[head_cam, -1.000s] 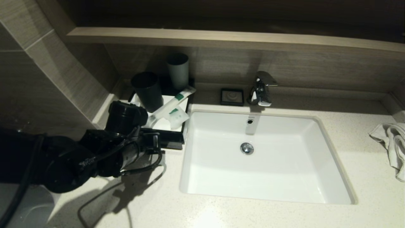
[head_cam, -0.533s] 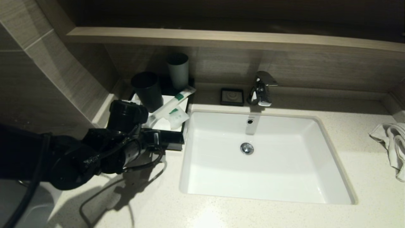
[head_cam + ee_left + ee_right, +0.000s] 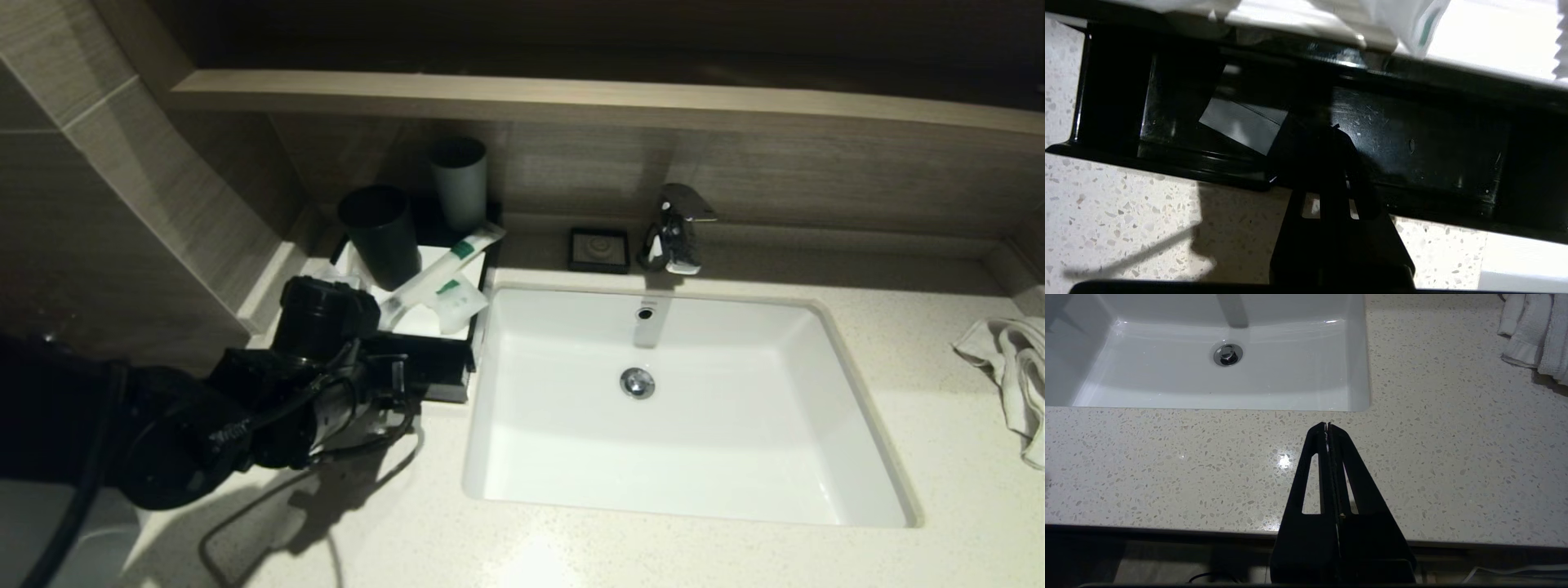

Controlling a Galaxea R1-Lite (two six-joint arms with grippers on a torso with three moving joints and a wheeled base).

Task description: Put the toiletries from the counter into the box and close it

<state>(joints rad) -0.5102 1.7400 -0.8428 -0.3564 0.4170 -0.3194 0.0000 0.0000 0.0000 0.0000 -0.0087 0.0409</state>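
Glossy black rectangular box [image 3: 433,359] sits left of centre beside the white sink [image 3: 686,408] — left gripper [image 3: 1331,134], fingers pressed together, has pulled the box's drawer out toward the front; right gripper [image 3: 1327,426] closed, parked.

Head view overlooks counter; wrist views close; sink [image 3: 686,408] shared.

Speckled counter [image 3: 939,425], wood-grain wall [image 3: 735,171]
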